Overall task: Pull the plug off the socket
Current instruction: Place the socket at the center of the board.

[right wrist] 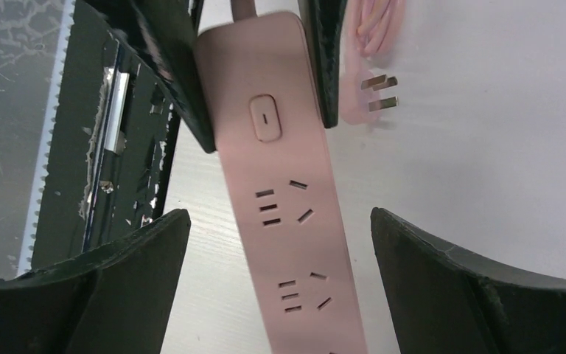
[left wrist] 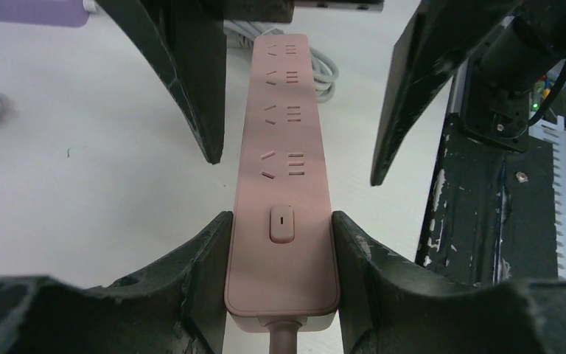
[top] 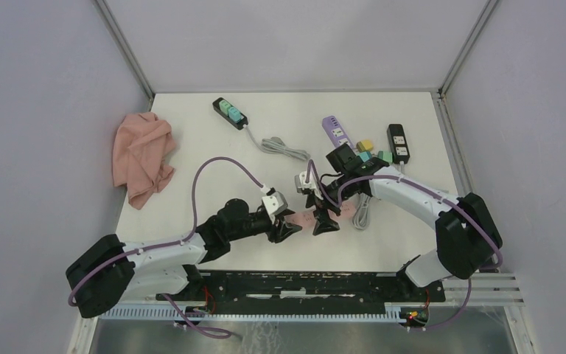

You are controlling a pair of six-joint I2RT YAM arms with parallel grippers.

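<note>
**Power strip** (left wrist: 284, 147): pink, held above the table (left wrist: 81, 184). Its long axis runs straight out from the left claw (left wrist: 280, 221) and passes between the fingers of the right claw (right wrist: 278, 217).

**Left claw:** clamped across the strip's switch end, one finger on each long edge. The cord leaves beneath it.

**Right claw:** apart, straddling the strip farther along. Neither finger touches the strip.

**Sockets:** every one in view is empty.

**Plug** (right wrist: 374, 94): pink and blurred, with its prongs bare. It lies on the table just outside one finger of the left claw, on the side away from the black base rail (right wrist: 129, 147), and is apart from the strip.

**Judgement:** the plug looks already out. The right claw is the free one, and the plug lies sideways off the strip from it, toward the left claw.
</note>
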